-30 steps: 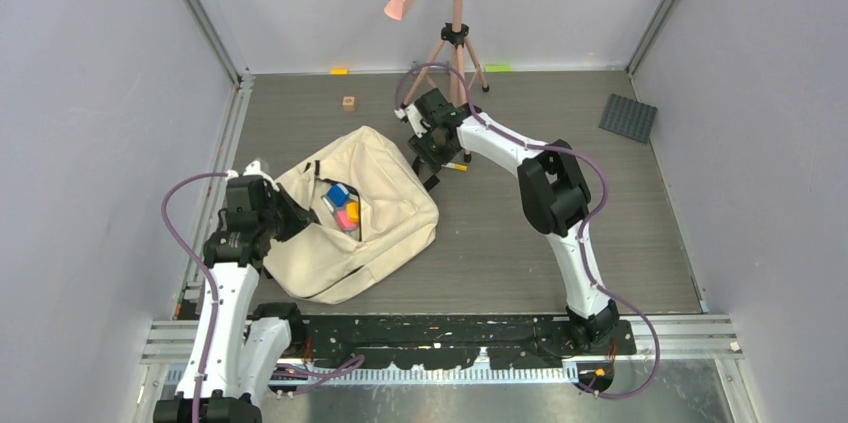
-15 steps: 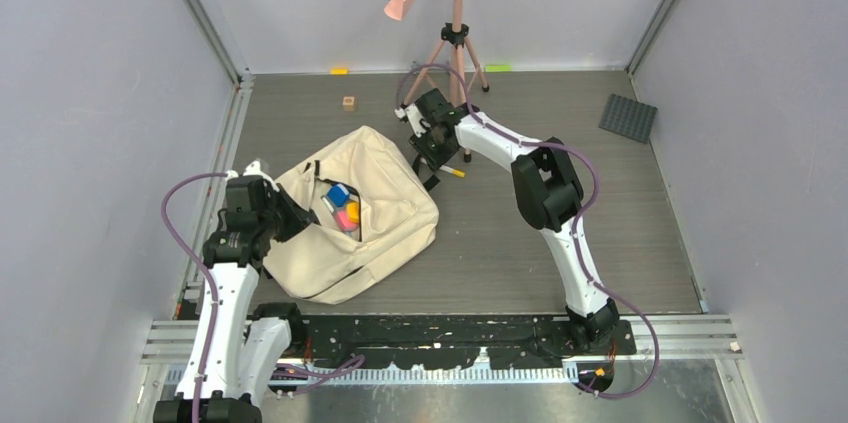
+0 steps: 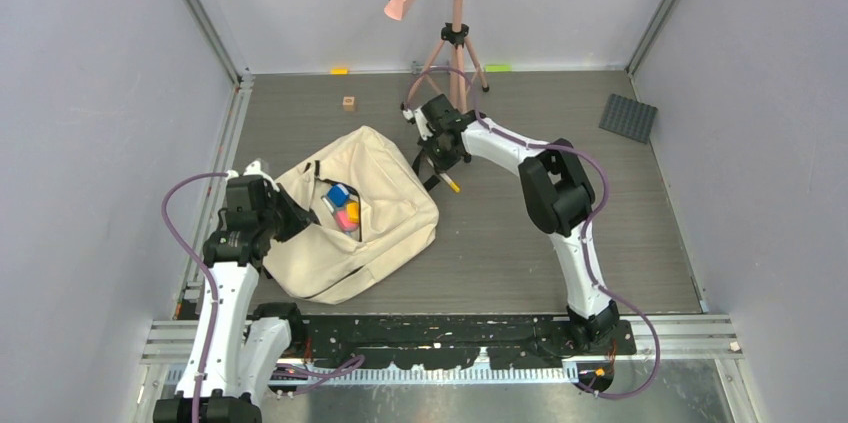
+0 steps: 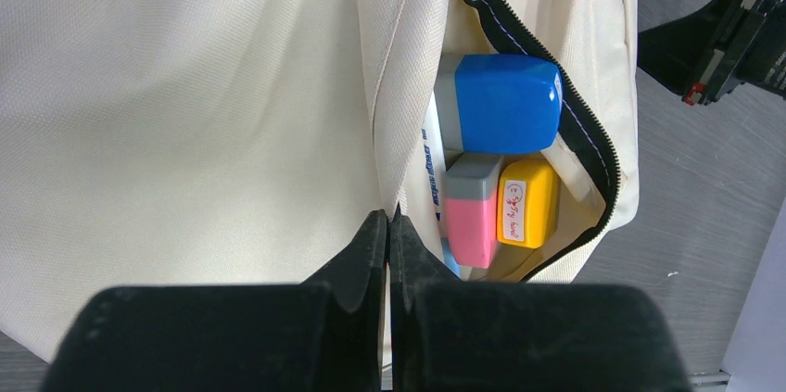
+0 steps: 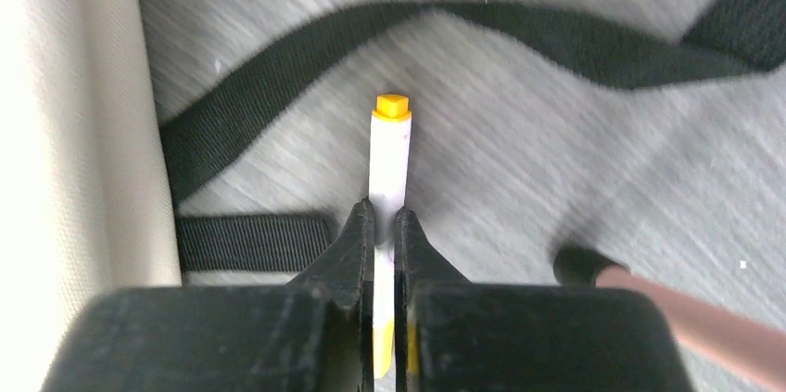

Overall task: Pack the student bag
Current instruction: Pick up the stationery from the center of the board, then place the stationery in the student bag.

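The marker [image 5: 389,156] hides its near end behind the right hand [image 5: 384,218] (tabletop [image 5: 538,160] blurred)

Robotics lab cell, plain grey walls [image 3: 100,93], aluminium rails [image 3: 196,5], tripod [image 3: 455,35]

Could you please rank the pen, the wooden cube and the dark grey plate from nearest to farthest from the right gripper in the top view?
1. The pen: held by the right gripper, just right of the bag.
2. The wooden cube: beyond the bag, off to the left.
3. The dark grey plate: far right, by the wall.
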### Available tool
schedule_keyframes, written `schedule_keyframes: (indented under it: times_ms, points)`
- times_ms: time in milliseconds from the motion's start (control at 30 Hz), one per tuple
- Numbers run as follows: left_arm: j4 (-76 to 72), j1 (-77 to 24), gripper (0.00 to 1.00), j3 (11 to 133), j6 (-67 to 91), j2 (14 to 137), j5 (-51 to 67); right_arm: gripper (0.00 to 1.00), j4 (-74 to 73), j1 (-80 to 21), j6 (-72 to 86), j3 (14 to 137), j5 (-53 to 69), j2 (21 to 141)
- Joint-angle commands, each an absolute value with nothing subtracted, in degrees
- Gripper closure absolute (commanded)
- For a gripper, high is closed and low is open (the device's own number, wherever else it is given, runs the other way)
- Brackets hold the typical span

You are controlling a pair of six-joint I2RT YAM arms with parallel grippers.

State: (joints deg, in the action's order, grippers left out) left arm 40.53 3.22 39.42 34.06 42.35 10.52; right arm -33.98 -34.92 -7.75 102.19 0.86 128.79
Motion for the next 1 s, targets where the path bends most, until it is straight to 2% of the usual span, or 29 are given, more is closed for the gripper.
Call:
schedule_keyframes:
  times_ms: [0,333,533,733,967]
  points:
    - [38.41,3.38,1.0,40.99,33.7,42.06,10.31,0.99,-36.04,-35.2,-4.49,97.53,-3.21,122.77]
    - [36.67,3.39,1.0,40.2,33.77,42.43,11.01,0.99,-39.28,-36.64,0.41,94.96,-6.52,107.0]
    - [36.33,3.4,1.0,39.91,33.76,42.94,11.33,0.99,-40.07,-40.61,9.33,97.87,-1.36,102.37]
    - [35.1,3.42,1.0,39.73,33.92,43.96,12.46,0.99,-42.0,-49.53,17.62,110.1,0.18,108.35]
    - [34.11,3.41,1.0,39.46,33.97,44.83,13.09,0.99,-45.13,-54.29,26.0,125.04,3.09,119.9]
